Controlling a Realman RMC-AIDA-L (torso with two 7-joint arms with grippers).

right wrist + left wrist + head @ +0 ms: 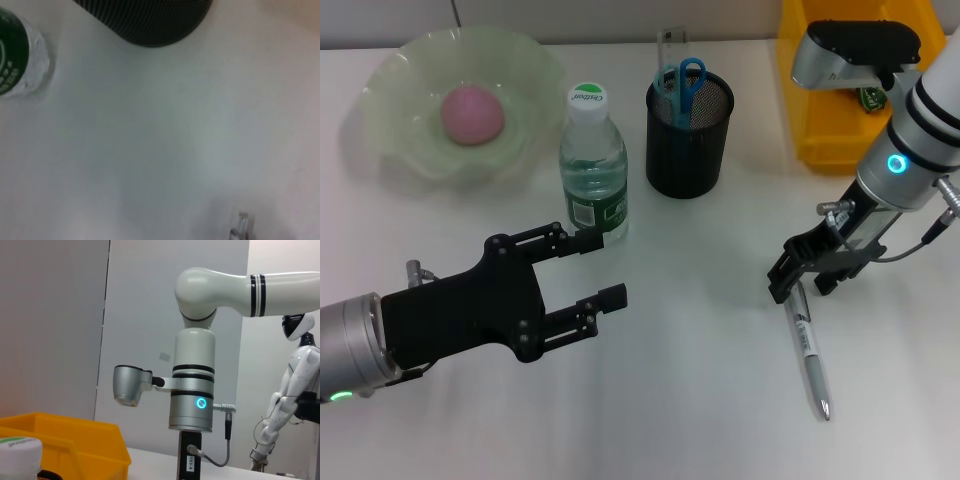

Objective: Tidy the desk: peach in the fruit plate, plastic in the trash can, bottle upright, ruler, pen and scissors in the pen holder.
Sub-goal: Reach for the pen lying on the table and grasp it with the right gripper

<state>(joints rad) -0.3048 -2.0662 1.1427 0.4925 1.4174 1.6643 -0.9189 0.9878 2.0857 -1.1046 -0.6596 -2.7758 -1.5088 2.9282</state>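
Observation:
A pink peach [473, 113] lies in the green glass fruit plate [410, 150]. A water bottle [593, 165] stands upright beside the black mesh pen holder [689, 140], which holds a clear ruler [671, 52] and blue-handled scissors [687, 80]. A silver pen [810, 350] lies on the table at the right. My right gripper [802, 283] is open, low over the pen's upper end, fingers either side of it. My left gripper [600, 268] is open and empty, just in front of the bottle. The right wrist view shows the bottle [15, 55], the holder [150, 20] and the pen's end [240, 225].
A yellow bin [820, 130] stands at the back right behind my right arm, with a small green item [870, 97] in it. The left wrist view shows the bin [65, 440], the bottle cap [20, 452] and my right arm [195, 390].

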